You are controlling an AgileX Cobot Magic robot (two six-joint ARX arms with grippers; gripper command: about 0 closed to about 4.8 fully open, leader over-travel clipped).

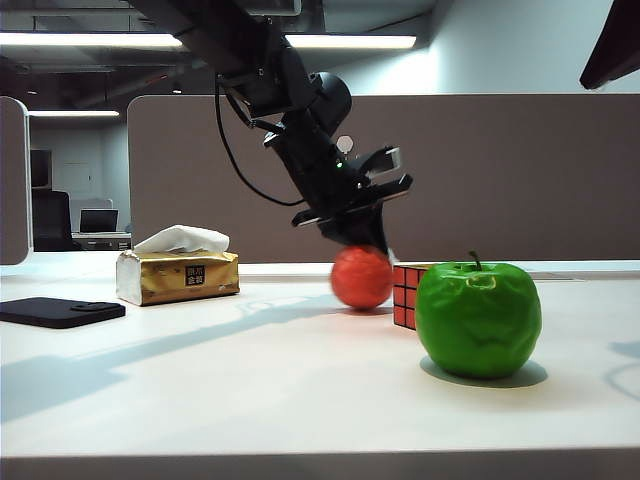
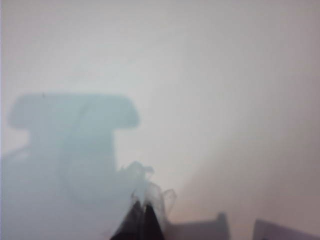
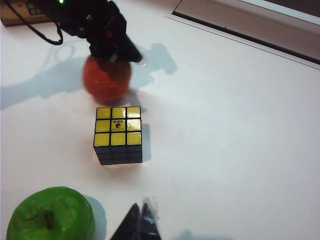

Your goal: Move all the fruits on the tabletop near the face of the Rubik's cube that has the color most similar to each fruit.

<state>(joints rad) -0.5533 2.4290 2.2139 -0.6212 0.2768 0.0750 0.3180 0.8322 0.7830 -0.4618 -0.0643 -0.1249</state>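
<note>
The red-orange fruit (image 1: 361, 278) sits on the white tabletop (image 1: 250, 380) just left of the Rubik's cube (image 1: 404, 296), whose red face looks toward the camera. In the right wrist view the cube (image 3: 118, 132) shows a yellow top. The fruit (image 3: 106, 80) lies beside it and looks blurred. My left gripper (image 1: 370, 238) hangs right over the fruit. Its fingertips (image 2: 145, 207) are shut with only bare table beyond them. The green apple (image 1: 478, 318) stands in front of the cube, to its right. My right gripper (image 3: 141, 214) is shut, high above the table beside the apple (image 3: 50, 215).
A gold tissue box (image 1: 178, 276) stands at the back left and a flat black object (image 1: 60, 312) lies left of it. A grey partition (image 1: 500, 170) runs behind the desk. A dark part of the right arm (image 1: 612, 45) shows in the top right corner.
</note>
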